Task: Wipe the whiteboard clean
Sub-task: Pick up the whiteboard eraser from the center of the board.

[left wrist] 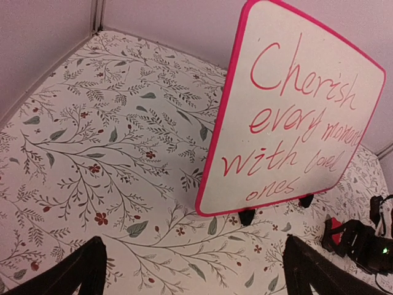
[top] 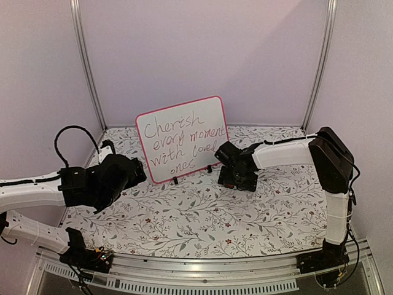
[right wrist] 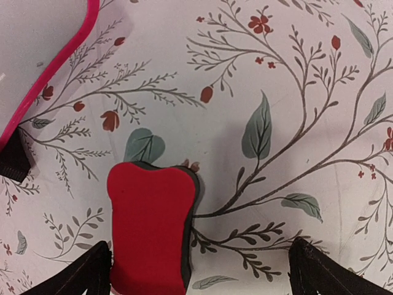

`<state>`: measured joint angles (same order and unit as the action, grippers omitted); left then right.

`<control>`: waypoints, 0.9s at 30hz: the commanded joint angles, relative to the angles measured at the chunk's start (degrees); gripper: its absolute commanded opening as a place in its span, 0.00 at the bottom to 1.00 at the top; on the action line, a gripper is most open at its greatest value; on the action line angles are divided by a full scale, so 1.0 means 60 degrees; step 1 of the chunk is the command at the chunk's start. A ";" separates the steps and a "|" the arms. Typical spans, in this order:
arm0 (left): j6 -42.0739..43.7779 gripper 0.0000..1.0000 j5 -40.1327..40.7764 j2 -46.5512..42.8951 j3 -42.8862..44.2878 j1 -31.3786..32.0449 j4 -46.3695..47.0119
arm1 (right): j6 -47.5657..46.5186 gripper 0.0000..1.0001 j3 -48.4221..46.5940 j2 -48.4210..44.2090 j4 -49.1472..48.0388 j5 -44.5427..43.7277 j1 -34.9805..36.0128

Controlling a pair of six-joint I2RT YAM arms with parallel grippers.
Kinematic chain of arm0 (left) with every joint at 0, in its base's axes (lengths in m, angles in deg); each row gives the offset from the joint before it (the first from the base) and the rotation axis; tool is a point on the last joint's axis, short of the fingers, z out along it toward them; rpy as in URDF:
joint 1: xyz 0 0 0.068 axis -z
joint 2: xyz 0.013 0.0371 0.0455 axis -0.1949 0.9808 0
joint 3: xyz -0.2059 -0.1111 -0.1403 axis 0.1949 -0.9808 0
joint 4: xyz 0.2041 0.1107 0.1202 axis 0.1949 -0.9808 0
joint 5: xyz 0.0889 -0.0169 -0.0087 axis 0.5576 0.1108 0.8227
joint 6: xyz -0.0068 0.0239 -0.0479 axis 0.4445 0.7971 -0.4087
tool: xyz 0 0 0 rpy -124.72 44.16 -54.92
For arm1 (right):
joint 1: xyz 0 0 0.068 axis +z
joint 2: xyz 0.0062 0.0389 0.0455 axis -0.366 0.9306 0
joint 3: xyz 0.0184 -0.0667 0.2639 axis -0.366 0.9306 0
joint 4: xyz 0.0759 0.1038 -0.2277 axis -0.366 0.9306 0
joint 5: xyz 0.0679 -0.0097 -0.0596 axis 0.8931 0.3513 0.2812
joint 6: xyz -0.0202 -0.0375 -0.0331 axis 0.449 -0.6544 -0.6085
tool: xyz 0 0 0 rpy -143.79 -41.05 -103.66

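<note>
**Eraser first, folks**

Whiteboard (top: pixel 182 139) stands upright at the back, fully written. Our right gripper (right wrist: pixel 202 270) hangs wide open over the red eraser (right wrist: pixel 150 224); we'd centre it between the fingers (right wrist: pixel 86 276) before closing. Left gripper (left wrist: pixel 193 270) is wide open, empty.

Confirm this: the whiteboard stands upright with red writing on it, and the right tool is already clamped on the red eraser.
Not clamped. The right wrist view shows the red eraser lying flat on the table, with the right tool open above it. The whiteboard does stand upright with red writing.
</note>
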<state>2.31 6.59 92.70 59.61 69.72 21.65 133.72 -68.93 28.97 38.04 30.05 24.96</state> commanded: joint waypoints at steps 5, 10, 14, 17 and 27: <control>0.0179 1.00 0.0189 -0.0160 0.0002 -0.0066 0.0228 | -0.0518 0.99 0.0656 -0.0410 0.0204 -0.0331 -0.0033; 0.0213 1.00 0.0141 -0.0161 -0.0061 -0.0067 0.0330 | -0.1231 0.99 0.1035 -0.0730 -0.0288 -0.0203 -0.0023; 0.0196 1.00 0.0093 -0.0125 -0.0056 -0.0065 0.0362 | -0.2828 0.99 0.0806 -0.0645 -0.0887 0.0103 -0.0026; 0.0190 1.00 0.0073 -0.0166 -0.0035 -0.0064 0.0355 | -0.4040 0.99 0.0523 -0.0478 -0.1177 0.0343 -0.0033; 0.0100 1.00 0.0003 -0.0495 -0.0199 -0.0072 0.0240 | -0.5297 0.99 0.0100 0.0195 -0.1483 0.0369 -0.0180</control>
<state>2.86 6.39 90.97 59.59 69.70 23.00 105.88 -67.47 28.20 30.94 31.32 24.90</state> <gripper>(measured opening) 0.996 0.989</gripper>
